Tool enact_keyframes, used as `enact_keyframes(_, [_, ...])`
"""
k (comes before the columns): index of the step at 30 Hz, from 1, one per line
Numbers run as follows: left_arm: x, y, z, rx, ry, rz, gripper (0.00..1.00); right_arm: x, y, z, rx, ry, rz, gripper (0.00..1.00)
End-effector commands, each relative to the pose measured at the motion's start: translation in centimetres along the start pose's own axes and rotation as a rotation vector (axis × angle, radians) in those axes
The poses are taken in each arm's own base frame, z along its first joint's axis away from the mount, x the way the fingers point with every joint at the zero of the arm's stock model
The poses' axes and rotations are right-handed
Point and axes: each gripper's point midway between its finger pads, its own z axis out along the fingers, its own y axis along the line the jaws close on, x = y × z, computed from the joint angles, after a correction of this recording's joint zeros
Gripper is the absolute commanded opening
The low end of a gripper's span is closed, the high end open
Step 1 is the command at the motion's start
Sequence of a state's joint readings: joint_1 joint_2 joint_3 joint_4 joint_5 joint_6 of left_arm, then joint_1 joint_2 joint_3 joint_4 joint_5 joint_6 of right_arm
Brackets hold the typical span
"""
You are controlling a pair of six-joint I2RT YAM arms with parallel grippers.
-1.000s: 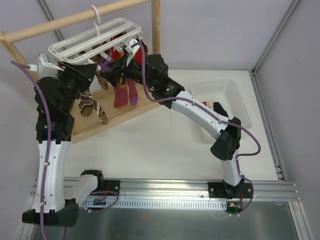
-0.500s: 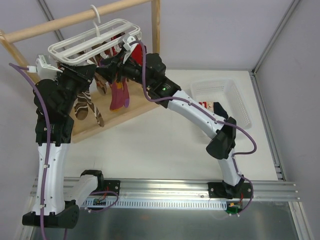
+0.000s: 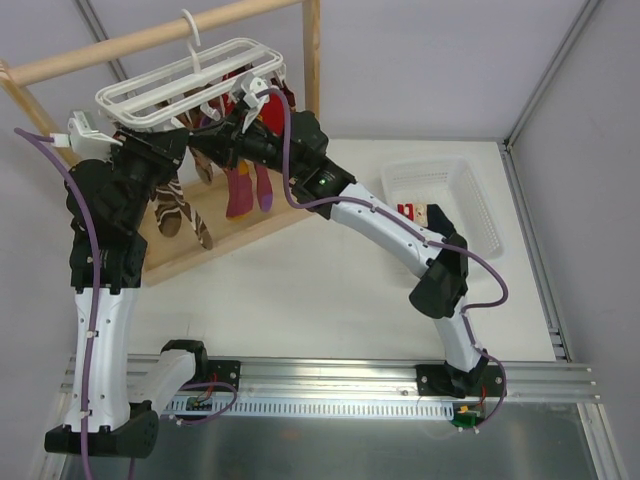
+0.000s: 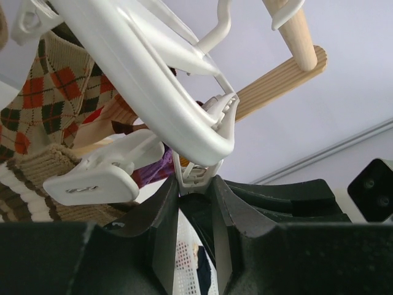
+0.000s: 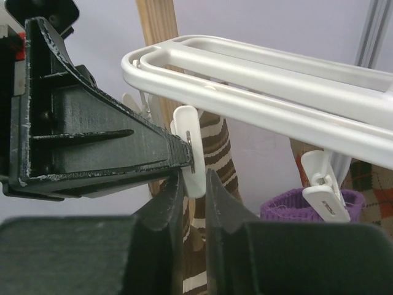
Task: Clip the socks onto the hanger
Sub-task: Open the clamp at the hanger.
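Observation:
The white hanger (image 3: 190, 85) hangs by its hook from the wooden rail. Brown-white striped (image 3: 200, 225), argyle (image 4: 55, 92), magenta (image 3: 240, 190) and purple (image 5: 301, 206) socks hang from its clips. My left gripper (image 3: 172, 148) (image 4: 195, 187) is shut on a dangling white clip (image 4: 198, 174) at the frame's corner. My right gripper (image 3: 215, 140) (image 5: 193, 178) meets it from the other side. Its fingers stand close together under that same clip (image 5: 189, 144), whose lower end sits between the tips. A brown-white striped sock (image 5: 218, 147) fills the gap between them.
The wooden stand's rail (image 3: 150, 40), post (image 3: 312, 55) and base board (image 3: 240, 228) surround the hanger. A white mesh basket (image 3: 470, 200) with more socks in it sits on the table to the right. Both arms crowd under the hanger's left half.
My right gripper has moved left and up to the clip held by my left gripper. The hanger and its socks have swayed slightly.

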State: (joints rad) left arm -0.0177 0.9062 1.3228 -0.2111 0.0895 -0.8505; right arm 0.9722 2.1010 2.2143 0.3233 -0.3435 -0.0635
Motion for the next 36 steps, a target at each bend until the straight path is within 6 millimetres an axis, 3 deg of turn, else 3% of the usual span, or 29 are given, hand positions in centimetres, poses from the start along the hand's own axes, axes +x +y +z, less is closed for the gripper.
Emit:
enact_keyframes(1, [0.1,-2.2,-0.9,0.094,0.02,0.005,0.01,-4.6,2.0,-0.4,-0.056,-0.149,-0.033,0.07])
enact_keyframes(5, [-0.3,-2.1,-0.9,0.086,0.0,0.029,0.13,-4.1,1.8,-0.7,-0.047,-0.13,-0.027,0.05])
enact_keyframes(9, [-0.8,-2.4,-1.1,0.09,-0.018,0.063,0.38,-3.9,2.0,-1.0,-0.051,-0.117,-0.032,0.04])
enact_keyframes(14, [-1.8,-2.5,-1.2,0.081,-0.059,0.107,0.47,-4.0,2.2,-1.4,-0.053,-0.109,-0.034,0.04])
enact_keyframes(22, [-2.7,-1.6,-1.1,0.034,-0.107,0.132,0.45,-4.4,2.4,-2.0,-0.042,-0.1,-0.039,0.04])
enact_keyframes(28, [-2.4,-1.5,-0.6,0.033,-0.09,0.128,0.33,-4.4,2.8,-2.0,-0.059,-0.099,-0.034,0.04])
enact_keyframes(36, [-2.0,-2.1,-0.5,0.062,-0.064,0.136,0.43,-4.3,2.9,-1.9,-0.065,-0.091,-0.037,0.04])
